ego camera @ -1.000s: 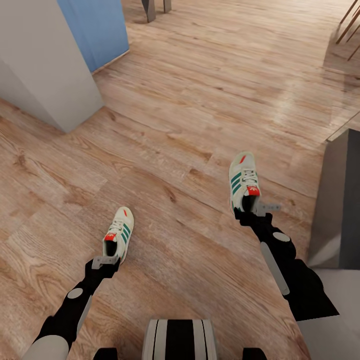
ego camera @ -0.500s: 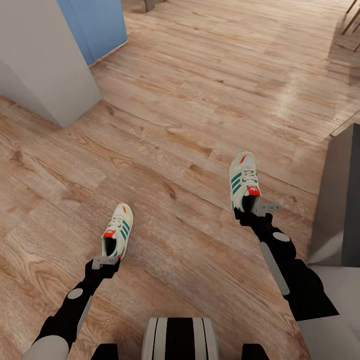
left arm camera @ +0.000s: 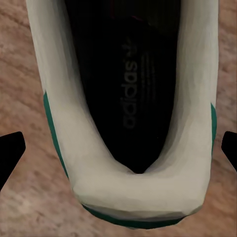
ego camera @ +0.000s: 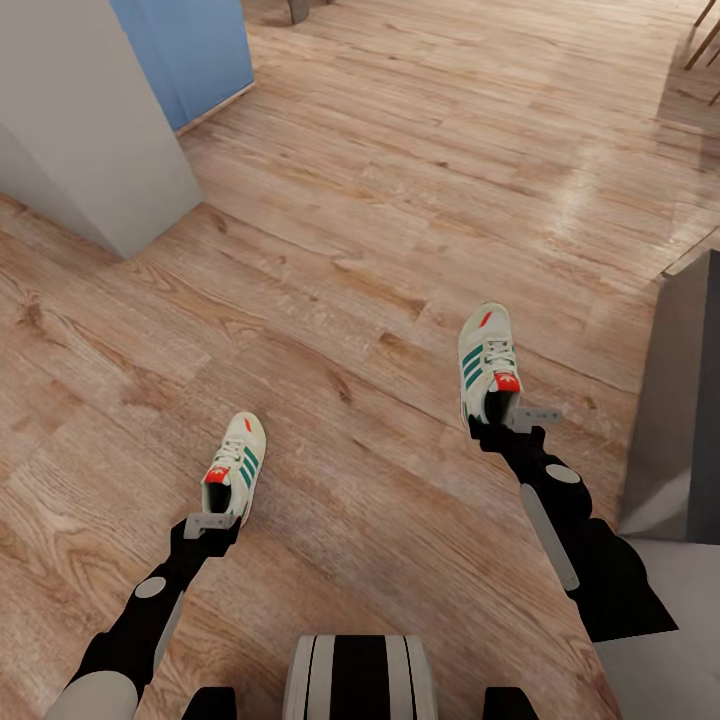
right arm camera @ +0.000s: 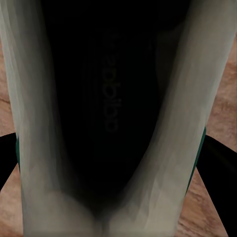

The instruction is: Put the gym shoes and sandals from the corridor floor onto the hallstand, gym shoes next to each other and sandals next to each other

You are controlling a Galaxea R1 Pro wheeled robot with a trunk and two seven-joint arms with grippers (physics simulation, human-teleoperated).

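A pale grey wall corner [ego camera: 95, 130] with a blue panel [ego camera: 195, 50] beside it stands at the far left on the light brown wood-grain plank floor [ego camera: 400, 180]. Nearer, the left end effector [ego camera: 211, 524] is open around the heel of a white lace-up sneaker with green side stripes and a red-orange tongue patch [ego camera: 234, 466], toe pointing away; in the left wrist view its heel [left arm camera: 133, 197] sits between the two black fingertips [left arm camera: 10, 153]. Well apart to the right, the right end effector [ego camera: 512, 420] grips the heel of the second white sneaker [ego camera: 486, 362], whose dark opening [right arm camera: 108, 113] lies between the fingers [right arm camera: 219, 168]. A grey cabinet edge [ego camera: 680, 400] stands at the far right.
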